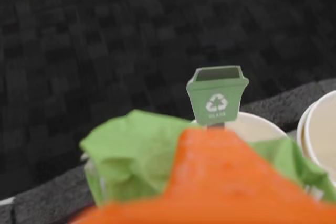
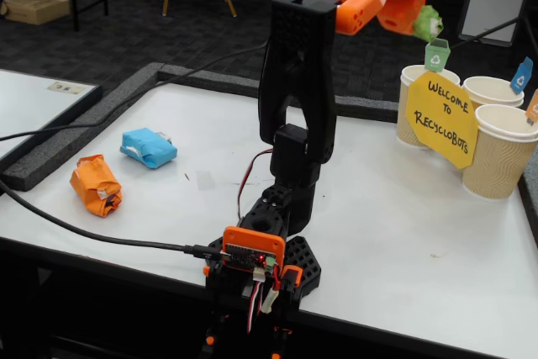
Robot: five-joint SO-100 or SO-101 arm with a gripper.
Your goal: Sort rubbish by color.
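Green wad [image 2: 428, 23] — crumpled green paper, raised off the table, directly above the cup [image 2: 423, 102] bearing the small green bin flag; in the wrist view the wad [image 1: 131, 153] shows creased folds just left of that flag (its middle is hidden behind an orange part, so its full shape cannot be told).

Light blue wad [image 2: 148, 147] — flattish, oblong bundle with glossy taped faces, lying on the white table far left of the green-flag cup.

Orange wad [image 2: 97, 185] — lumpy, crumpled bundle with a pale strip of tape, lying on the table left of and nearer the camera than the blue one; the two lie near but apart.
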